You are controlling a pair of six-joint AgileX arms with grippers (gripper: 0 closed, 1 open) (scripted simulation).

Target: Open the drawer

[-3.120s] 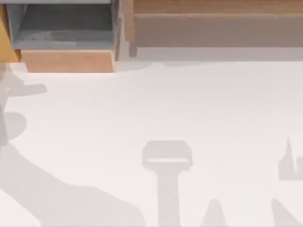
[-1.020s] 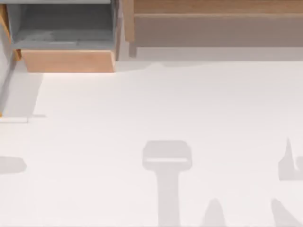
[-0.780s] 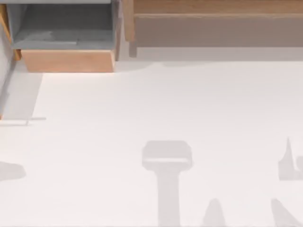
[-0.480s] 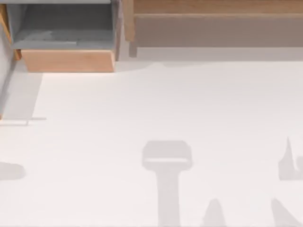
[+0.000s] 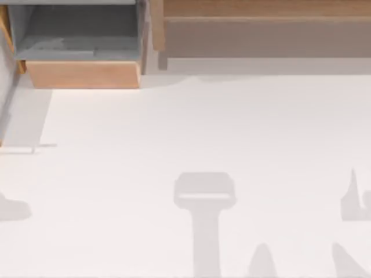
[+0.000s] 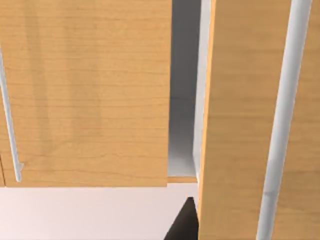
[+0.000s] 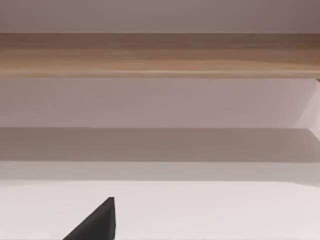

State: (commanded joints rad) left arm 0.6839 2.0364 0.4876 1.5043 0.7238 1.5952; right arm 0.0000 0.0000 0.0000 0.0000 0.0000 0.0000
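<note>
One rectangular drawer [image 5: 81, 52] with grey inner walls and a light-orange wooden front stands pulled out at eleven o'clock on the white counter [image 5: 203, 133] (long wooden ledge [image 5: 261, 11] at one o'clock), both jaws' state unreadable.

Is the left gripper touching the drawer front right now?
Cannot tell. In the left wrist view one dark fingertip sits low against the edge of a wooden panel, but neither contact nor a gap is plain. The top view shows the drawer pulled out.

The drawer [image 5: 84, 74] has a light-orange wood-grain front and grey inside; the table [image 5: 232, 133] is white.
</note>
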